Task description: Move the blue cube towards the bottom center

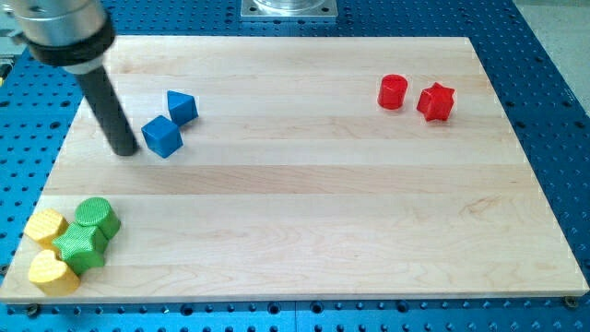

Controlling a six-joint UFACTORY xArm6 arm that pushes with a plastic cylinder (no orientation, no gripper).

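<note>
The blue cube [162, 136] is your reference point: it sits on the wooden board [304, 194] in its upper-left part, toward the view's top left. You have two blue blocks in all; the second, a blue wedge-like block [182, 107], lies just above and right of the cube, very near it, though contact cannot be judged. My tip [125, 150] stands just left of the cube, close beside it; touching or not, you cannot tell. The arm carries a plain rod, so there are no jaws to report.

Count two red blocks far to the cube's right: a red cylinder [393, 91] and, beside it, a red star-like block [436, 101]. Well below and left of the cube you see a tight cluster of four: a green cylinder [97, 217], a green star-like block [79, 245], and two yellow blocks [44, 224] [52, 272]. No containers are on the board.
</note>
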